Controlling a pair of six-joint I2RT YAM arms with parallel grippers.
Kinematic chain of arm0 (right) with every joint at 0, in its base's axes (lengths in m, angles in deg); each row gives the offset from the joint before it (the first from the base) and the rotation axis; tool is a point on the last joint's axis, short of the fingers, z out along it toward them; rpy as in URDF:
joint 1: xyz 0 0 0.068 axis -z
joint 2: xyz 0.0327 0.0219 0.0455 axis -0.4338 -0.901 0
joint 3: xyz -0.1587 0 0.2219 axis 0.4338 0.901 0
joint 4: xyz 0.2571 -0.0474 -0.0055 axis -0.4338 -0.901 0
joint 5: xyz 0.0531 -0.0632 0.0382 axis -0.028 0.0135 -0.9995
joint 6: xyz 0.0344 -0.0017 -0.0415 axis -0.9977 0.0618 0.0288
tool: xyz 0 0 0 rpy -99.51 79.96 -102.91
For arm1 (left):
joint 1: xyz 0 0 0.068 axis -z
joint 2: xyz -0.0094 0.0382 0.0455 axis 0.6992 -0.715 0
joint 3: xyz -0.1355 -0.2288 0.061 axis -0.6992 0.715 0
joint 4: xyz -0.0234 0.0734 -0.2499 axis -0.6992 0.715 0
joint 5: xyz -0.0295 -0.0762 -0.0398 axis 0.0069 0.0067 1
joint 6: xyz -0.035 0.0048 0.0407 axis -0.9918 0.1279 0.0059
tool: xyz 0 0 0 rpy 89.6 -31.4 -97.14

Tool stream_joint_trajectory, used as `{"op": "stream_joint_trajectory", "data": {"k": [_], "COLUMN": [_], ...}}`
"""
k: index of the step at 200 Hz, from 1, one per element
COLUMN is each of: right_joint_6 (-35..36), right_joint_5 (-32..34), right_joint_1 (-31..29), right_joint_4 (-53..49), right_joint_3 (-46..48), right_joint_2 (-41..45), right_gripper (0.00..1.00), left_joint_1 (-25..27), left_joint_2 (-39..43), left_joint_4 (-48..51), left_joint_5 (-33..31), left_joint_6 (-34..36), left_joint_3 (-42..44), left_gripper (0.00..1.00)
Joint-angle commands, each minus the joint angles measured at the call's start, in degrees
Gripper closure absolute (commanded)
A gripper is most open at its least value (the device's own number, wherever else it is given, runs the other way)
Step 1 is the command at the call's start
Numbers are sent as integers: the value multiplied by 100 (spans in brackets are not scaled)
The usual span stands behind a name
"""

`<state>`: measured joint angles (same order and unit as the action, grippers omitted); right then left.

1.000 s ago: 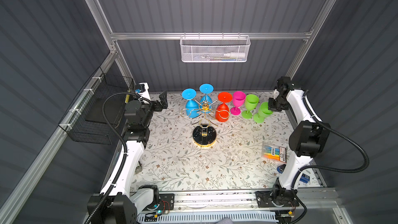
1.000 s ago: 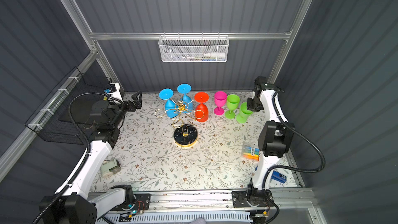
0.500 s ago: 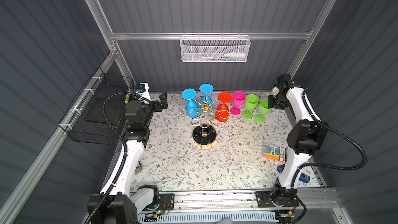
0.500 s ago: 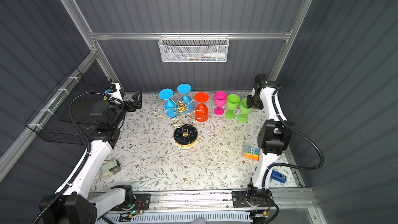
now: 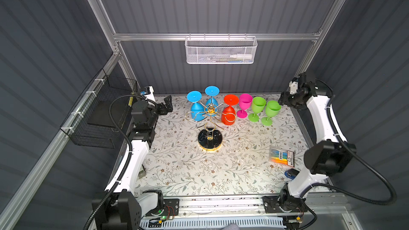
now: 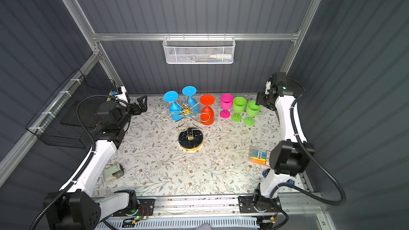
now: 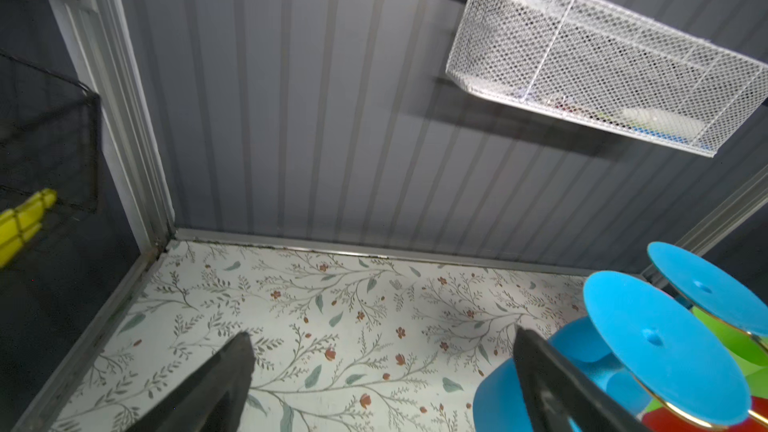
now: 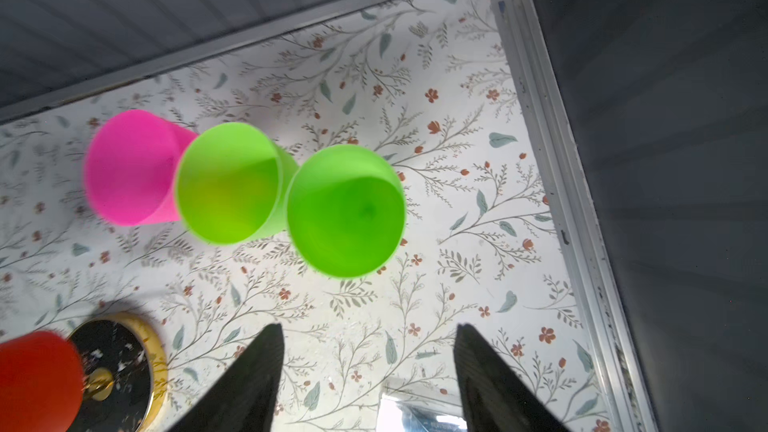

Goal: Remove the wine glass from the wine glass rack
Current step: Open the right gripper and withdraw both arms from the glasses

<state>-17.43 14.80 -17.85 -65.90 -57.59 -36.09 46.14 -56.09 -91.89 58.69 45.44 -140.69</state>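
**A:** Which glass are you after, and where is it?

**B:** Three hang bowl-down on the wine glass rack (image 5: 209, 139), which stands about mid-desk, a little toward the back edge. A blue glass (image 5: 195, 112) and a second blue glass (image 5: 212, 90) hang on my left arm's side, and a red glass (image 5: 229, 117) hangs on my right arm's side. Each foot sits above a gold wire loop.

**A:** How will one handle?

**B:** They look like opaque moulded plastic, so I judge them light, stiff and hard to break. They also look smooth enough to slip. I'd take one round the bowl near where it narrows, or on the stem under the foot. Then I'd draw it outward along its arm, not straight up. The rack is thin wire on a round base, so a snagged foot could drag or tip it.

**A:** And your tools?

**B:** My left gripper (image 7: 380, 332) is spread wide and empty, just beside the first blue glass, near the back left corner of the desk (image 5: 177, 162). My right gripper (image 8: 368, 328) also has its jaws apart with nothing between them. It sits by the back right corner.

**A:** What's around it?

**B:** A pink glass (image 5: 244, 102) and two green glasses (image 5: 257, 105) stand upright in a row along the back edge. The green one at the end of the row is closest to my right gripper.
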Motion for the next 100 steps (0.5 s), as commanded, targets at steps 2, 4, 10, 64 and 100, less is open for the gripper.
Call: {"op": "stream_joint_trajectory", "data": {"k": [2,4,10,64,100], "right_joint_6": [-424,-458,-593,-1650,-1896], "right_joint_5": [-1109,-1123,-1440,-2819,-3181], "right_joint_1": [-3,1,0,-23,-139], "right_joint_4": [1405,1504,1789,3677,3940], "right_joint_3": [1192,1302,1637,3719,4248], "right_joint_2": [1042,1186,1474,3368,3888], "right_gripper": [28,28,27,21,20], "left_joint_1": [-20,-18,-20,-193,-253], "left_joint_2": [-291,-318,-406,-915,-1180], "left_joint_4": [827,889,1040,944,437], "left_joint_5": [588,669,866,3082,4134], "left_joint_6": [-613,-648,-753,-1841,-2444], "left_joint_3": [-706,-758,-881,-1354,-1422], "left_gripper": [2,2,3,8,17]}}
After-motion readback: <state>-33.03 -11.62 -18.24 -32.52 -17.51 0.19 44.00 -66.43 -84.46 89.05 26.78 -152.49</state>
